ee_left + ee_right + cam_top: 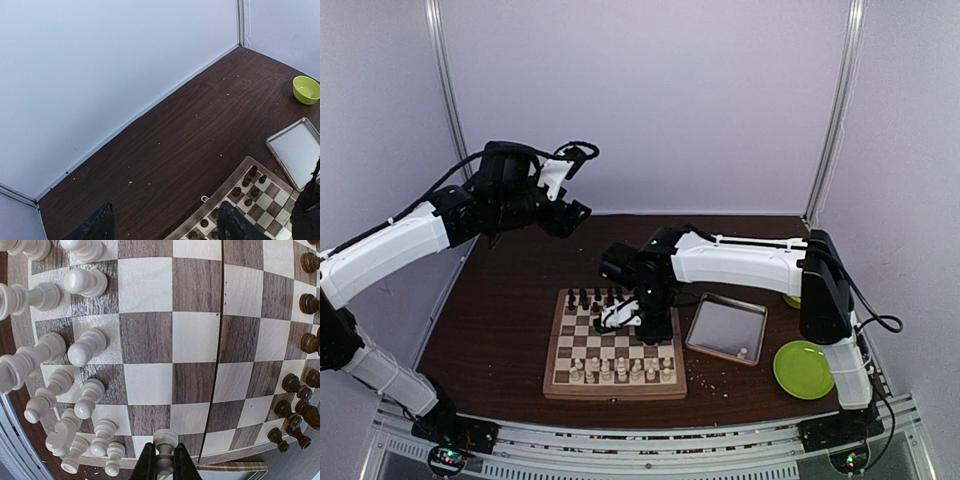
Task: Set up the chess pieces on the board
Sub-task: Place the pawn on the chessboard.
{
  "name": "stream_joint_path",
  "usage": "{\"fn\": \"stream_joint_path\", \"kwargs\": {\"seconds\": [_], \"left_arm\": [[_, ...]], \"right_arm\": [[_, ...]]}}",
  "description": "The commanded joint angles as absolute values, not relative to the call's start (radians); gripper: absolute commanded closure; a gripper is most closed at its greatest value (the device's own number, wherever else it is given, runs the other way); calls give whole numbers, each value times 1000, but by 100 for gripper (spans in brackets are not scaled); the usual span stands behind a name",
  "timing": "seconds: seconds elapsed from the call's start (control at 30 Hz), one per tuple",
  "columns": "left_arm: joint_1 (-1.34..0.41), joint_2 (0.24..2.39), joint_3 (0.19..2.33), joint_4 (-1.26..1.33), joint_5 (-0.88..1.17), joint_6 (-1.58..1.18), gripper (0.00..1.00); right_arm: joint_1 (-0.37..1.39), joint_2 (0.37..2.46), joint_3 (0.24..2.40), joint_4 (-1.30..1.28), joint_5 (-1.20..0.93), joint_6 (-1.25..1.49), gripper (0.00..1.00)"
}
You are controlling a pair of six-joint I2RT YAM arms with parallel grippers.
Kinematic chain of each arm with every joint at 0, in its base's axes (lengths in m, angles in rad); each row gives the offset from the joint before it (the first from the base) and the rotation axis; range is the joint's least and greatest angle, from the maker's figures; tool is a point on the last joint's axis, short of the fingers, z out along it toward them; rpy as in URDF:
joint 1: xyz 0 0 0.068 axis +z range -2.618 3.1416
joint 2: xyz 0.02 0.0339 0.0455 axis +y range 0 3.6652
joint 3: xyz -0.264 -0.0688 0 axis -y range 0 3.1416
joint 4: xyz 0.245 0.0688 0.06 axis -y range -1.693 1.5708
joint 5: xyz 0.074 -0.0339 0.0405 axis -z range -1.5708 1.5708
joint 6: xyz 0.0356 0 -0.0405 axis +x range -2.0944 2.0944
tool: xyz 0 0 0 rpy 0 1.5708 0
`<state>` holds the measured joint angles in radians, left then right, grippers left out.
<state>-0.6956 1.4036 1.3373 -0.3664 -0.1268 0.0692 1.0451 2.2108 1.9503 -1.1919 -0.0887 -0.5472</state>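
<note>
Chess pieces first: one small cream-white pawn [165, 440] is pinched upright between the closed fingers of the right gripper [165, 462], low over a square at the side edge of the board [150, 335]. Can't tell if the pawn's base touches the wood. The board is a square wooden chessboard with a light rim and brown-and-cream checks, sitting mid-table near the front edge.

The middle ranks are bare, so there is open room across the centre. The other cream-white chess pieces [620, 370] crowd the two near ranks, mostly upright, close together. The small dark brown pieces [595, 298] line the far ranks.

A shiny rectangular metal tray [725, 322] lies just right of the board, apart from it, with one small pale item in its near corner. A round lime-green plate [803, 369] sits near the tray's right. A lime-green bowl [306, 90] stands further back.

The left gripper [165, 231] hangs high over the far-left of the dark wood table [510, 300], fingers spread, nothing between them, well apart from the board.
</note>
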Motion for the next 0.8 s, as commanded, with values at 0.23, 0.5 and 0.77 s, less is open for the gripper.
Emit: {"fn": "stream_joint_path", "kwargs": {"seconds": [0.23,0.5,0.77], "left_arm": [[-699,1376,1347,-324,-120,80,28],[-699,1382,1348,-328,-118,87,28],[-700,1388,1347,-329,-98,87,28]], "right_arm": [[1057,2276,2000,-1232,-66,-545,89],[1057,2245,2000,-1230,-83,-526,79],[1011,2019,1902,-1226,-102,-506,73]]}}
